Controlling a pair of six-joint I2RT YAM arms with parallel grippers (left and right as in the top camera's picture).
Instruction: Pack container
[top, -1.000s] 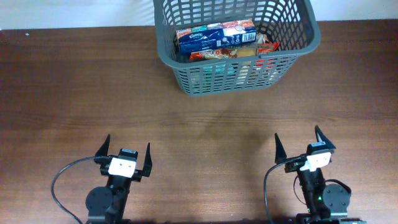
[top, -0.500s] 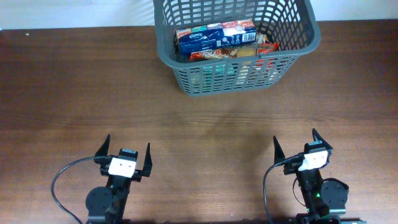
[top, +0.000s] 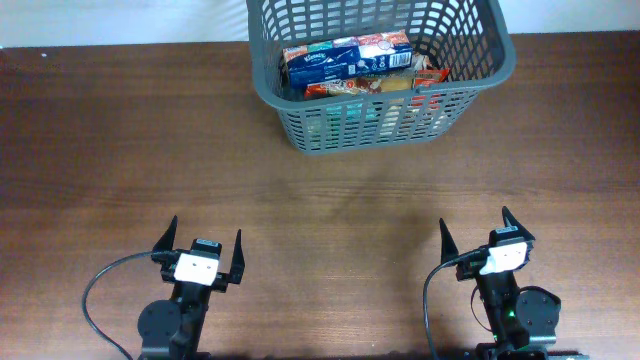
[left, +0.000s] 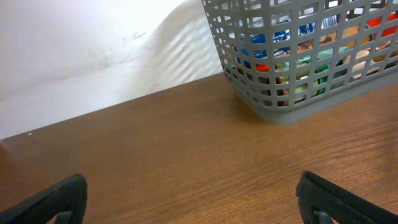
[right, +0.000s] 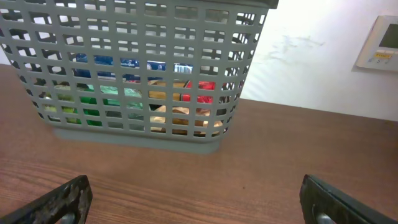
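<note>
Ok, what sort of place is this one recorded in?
Likely a lab or office robot workstation, not a home: a wooden table against a plain white wall, a wall-mounted control panel, and the container holding boxed goods.

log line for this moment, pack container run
basket: holds blue box and packets | left fingers: open, empty | right fingers: open, empty | both apart from basket

The counter (top: 150, 150) is a dark brown wood-grain surface that fills almost the whole overhead view. Its far edge meets a plain white wall (left: 93, 50). The wall carries faint scuff marks and a band of diagonal light stripes (left: 180, 43). A pale rectangular wall panel (right: 382, 42) is mounted at upper right in the right wrist view. Lighting is even, with soft shadows on the counter.
</note>
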